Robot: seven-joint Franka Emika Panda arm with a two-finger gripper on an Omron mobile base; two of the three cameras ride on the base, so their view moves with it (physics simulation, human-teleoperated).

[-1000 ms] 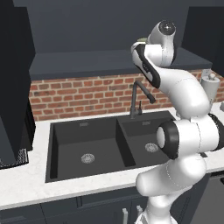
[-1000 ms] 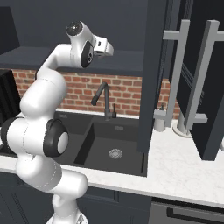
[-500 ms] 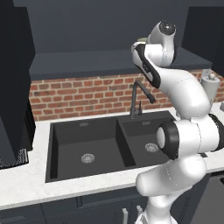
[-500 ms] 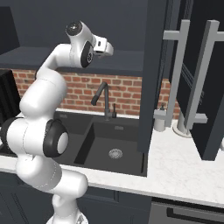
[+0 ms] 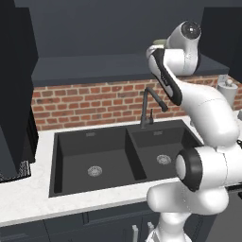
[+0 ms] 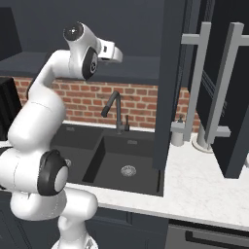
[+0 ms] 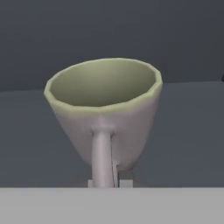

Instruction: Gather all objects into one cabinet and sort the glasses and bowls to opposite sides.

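A small pale mug (image 7: pixel 105 109) with an olive-green rim hangs close in front of the hand camera, tilted with its mouth upward, above a dark shelf of the cabinet (image 5: pixel 94 66). A pale handle on its near side runs down between the fingertips of my gripper (image 7: pixel 109 181), which is shut on it. In the left base view a sliver of the mug's green rim (image 5: pixel 159 42) peeks out behind the raised hand. The right base view shows the hand (image 6: pixel 111 50) reaching toward the cabinet interior above the sink. Any other mugs and the wooden bowl are out of view.
Tall cabinet doors (image 6: pixel 171 82) with long silver bar handles (image 6: pixel 198 87) stand open to the right of the arm. Below are a black double sink (image 5: pixel 118 156), a dark faucet (image 5: pixel 147 106), a soap dispenser (image 6: pixel 178 132) and a paper-towel holder (image 5: pixel 229 92).
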